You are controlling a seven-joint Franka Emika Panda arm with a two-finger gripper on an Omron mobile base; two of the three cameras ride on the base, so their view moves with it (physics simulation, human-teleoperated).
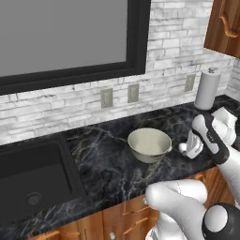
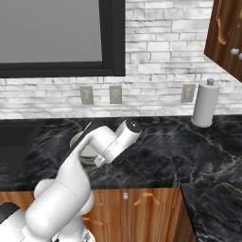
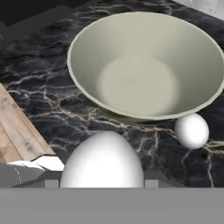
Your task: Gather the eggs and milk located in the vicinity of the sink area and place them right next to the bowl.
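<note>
Looking far left of the hand first: black sink (image 1: 33, 173) sunk into the dark marbled bench (image 1: 108, 164), well apart from everything else. Next over, just left of the hand, cream-white bowl (image 1: 149, 144) sitting upright on the bench, nothing in it. Then the hand (image 1: 191, 146) itself, low over the bench by the front edge, right beside the bowl's rim. Clenched on a plain white egg (image 3: 103, 159), gripped between the two finger tips and pointing toward the bowl. From the hand view, wooden floor off to the left, bowl straight ahead, and ahead and to the right a second egg (image 3: 191, 130) lying on the bench, tucked against the bowl's outer wall, looks like touching. Further right and behind the hand, white paper-towel roll (image 1: 207, 89) standing upright by the brick wall.
</note>
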